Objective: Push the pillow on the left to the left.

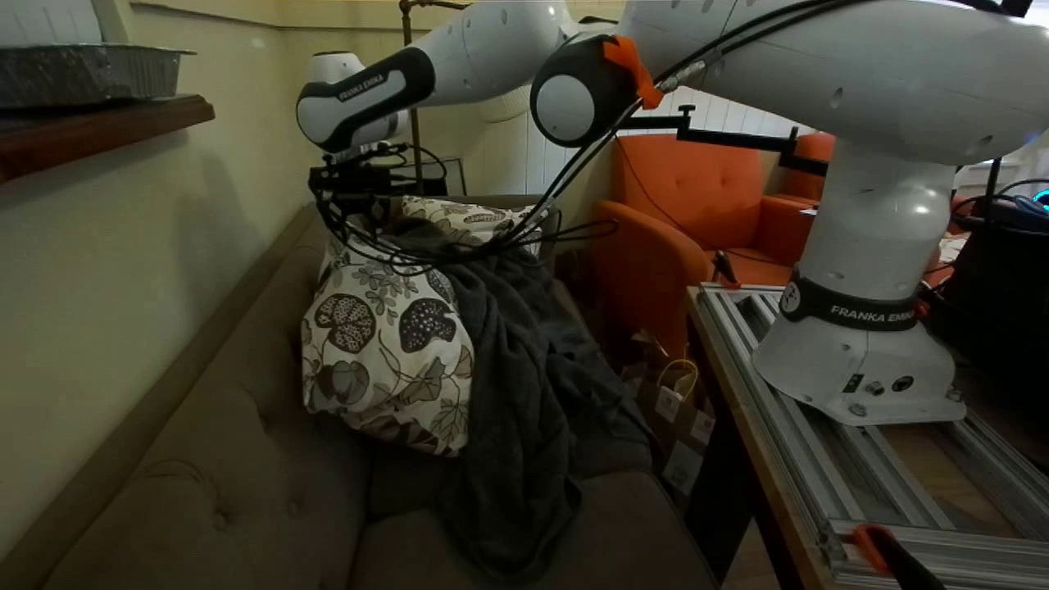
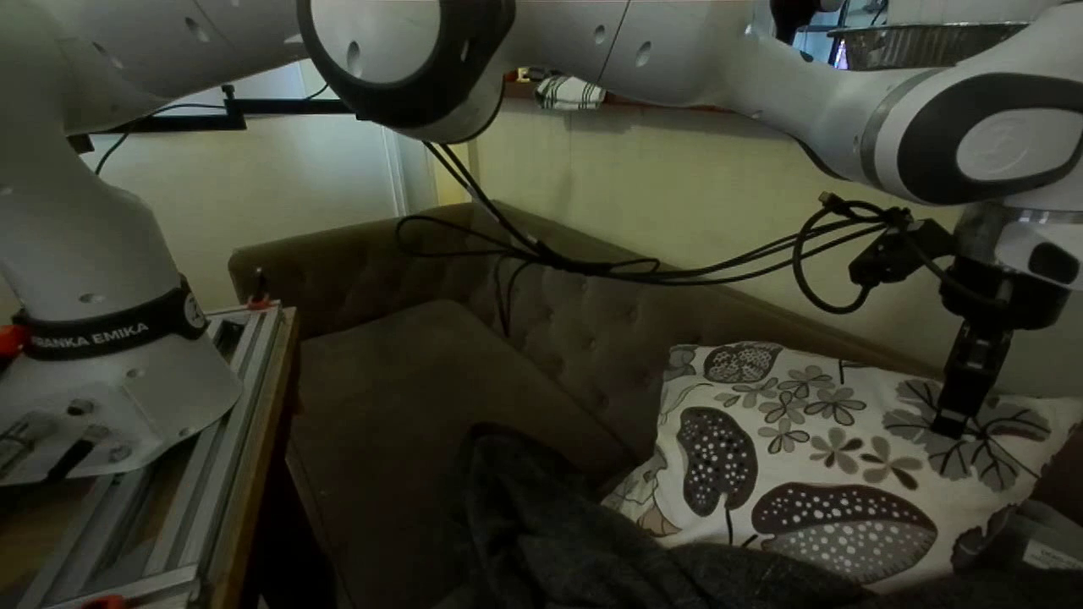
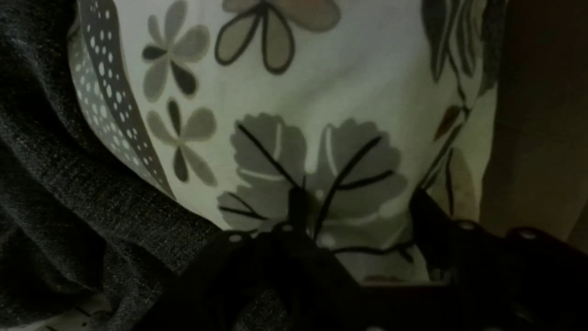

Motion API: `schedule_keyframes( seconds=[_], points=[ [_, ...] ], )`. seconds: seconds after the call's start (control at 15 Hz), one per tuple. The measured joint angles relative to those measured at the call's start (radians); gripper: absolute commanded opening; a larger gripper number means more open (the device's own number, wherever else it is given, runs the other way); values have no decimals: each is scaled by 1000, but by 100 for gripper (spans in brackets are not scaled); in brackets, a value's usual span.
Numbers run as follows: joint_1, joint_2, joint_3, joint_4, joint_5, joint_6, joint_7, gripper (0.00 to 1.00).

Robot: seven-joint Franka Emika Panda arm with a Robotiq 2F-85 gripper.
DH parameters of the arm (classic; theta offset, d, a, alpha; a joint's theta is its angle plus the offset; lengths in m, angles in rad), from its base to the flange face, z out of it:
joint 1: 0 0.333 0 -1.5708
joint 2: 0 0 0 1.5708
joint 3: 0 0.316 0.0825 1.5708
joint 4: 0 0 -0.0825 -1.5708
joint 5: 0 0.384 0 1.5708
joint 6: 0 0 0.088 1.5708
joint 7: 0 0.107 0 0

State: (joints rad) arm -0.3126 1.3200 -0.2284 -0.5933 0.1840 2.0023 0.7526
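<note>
Gripper (image 3: 358, 201) stands moderately wide at the floral-print pillow (image 2: 833, 457), lower right of an exterior view; I judge low, steady leftward pressure best, without pinching.

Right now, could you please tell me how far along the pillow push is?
Done: the end effector is down at the floral pillow. In hand: likely the contact, its jaws spread over a printed leaf, though whether they press the fabric can't be told. Left: probably the leftward push, or the rest of it; the pillow rests on the sofa with the dark grey blanket alongside.
</note>
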Motion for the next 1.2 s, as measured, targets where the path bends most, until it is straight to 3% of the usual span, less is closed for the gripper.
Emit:
schedule_keyframes(
  seconds=[0.2, 0.33, 1.2],
  points=[
    [3, 6, -5, 11, 0, 0, 0, 7],
    [6, 6, -6, 14, 0, 0, 0, 0],
    [19, -22, 0, 24, 4, -51, 21, 2]
  ],
)
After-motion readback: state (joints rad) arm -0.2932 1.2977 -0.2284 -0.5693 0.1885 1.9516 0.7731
